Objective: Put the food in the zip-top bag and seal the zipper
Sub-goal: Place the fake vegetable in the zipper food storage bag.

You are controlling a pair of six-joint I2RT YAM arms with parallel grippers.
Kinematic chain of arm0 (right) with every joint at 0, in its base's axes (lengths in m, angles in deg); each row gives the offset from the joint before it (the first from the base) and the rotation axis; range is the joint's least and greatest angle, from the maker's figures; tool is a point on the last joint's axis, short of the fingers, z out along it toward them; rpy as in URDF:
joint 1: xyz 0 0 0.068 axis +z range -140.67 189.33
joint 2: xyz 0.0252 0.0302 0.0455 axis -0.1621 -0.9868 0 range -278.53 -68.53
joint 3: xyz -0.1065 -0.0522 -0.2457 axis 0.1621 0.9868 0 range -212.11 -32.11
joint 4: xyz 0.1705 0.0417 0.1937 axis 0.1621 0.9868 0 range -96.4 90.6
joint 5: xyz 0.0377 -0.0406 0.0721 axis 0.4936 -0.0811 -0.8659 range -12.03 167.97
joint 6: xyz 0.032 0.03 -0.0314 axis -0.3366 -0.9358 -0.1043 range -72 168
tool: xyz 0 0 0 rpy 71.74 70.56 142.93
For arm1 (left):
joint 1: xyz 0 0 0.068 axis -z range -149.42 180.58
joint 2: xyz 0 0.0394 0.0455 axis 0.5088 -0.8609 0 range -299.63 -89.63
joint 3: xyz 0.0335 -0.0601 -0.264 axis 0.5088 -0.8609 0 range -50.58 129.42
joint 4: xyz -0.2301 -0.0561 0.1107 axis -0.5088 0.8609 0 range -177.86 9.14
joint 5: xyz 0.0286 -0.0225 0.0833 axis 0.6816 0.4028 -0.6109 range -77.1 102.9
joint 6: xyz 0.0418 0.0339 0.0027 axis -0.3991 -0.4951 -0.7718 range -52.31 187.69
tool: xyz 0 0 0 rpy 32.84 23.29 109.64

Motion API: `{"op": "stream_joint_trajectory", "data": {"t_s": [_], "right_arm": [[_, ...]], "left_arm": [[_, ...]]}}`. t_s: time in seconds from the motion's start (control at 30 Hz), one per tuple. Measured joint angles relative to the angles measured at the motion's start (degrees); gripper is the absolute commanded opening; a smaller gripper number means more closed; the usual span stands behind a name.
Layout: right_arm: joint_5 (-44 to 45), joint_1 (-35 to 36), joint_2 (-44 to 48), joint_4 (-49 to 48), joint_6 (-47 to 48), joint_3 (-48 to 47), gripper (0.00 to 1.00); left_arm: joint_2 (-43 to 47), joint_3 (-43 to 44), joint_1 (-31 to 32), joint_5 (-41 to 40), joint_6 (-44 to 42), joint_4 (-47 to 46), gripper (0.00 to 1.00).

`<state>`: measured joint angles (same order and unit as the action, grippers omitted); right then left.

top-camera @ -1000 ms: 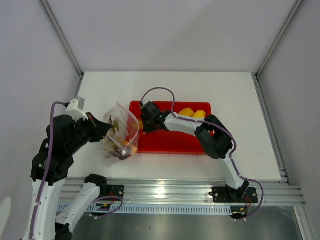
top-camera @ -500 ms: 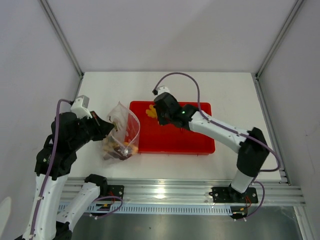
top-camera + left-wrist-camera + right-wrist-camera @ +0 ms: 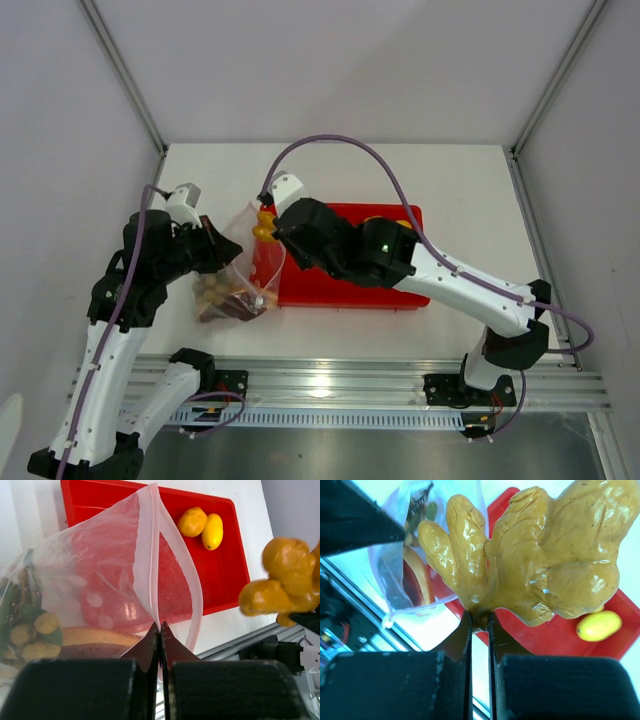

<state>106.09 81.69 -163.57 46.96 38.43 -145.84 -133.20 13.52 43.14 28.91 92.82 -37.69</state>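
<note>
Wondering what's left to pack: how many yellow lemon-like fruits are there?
2. One yellow fruit and a second yellow fruit lie side by side in the red tray. None shows in the bag, whose contents are partly hidden.

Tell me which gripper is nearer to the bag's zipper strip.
Left. The left gripper pinches the zipper strip itself. The right gripper, holding an orange chunk, hovers apart from it, beside the open zip-top bag.

Red rectangular tray (image 3: 315, 292) lying near the middle of the white desk (image 3: 470, 190), closer to the near edge; slotted aluminium rail (image 3: 340, 380) runs along that edge.
</note>
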Motion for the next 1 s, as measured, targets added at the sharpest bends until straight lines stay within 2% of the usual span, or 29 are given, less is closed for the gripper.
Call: {"op": "stream_joint_trajectory", "data": {"t_s": [0.37,0.53,0.63,0.67,0.73,1.0], "right_arm": [[-0.22,3.34,-10.99,11.87,3.28,-4.42,0.00],[-2.69,3.13,-15.06,13.25,4.28,-7.85,0.00],[-4.26,2.60,-15.69,13.25,4.26,-10.12,0.05],[-5.07,2.34,-15.76,13.16,4.24,-10.95,0.12],[-7.30,1.49,-15.76,12.61,4.07,-12.09,0.15],[-22.25,-4.87,-15.78,10.93,1.90,-12.50,0.11]], "left_arm": [[-1.36,-0.63,0.00,2.91,-0.33,-1.53,0.01],[-0.59,-1.99,-0.04,4.76,-0.17,-2.27,0.01],[-0.22,-2.80,-0.07,5.97,-0.15,-2.54,0.01],[-0.09,-2.95,-0.07,6.34,-0.15,-2.58,0.01],[0.28,-3.28,-0.09,7.04,-0.17,-2.75,0.01],[3.06,-5.09,-0.11,8.94,-0.15,-4.15,0.01]]}}
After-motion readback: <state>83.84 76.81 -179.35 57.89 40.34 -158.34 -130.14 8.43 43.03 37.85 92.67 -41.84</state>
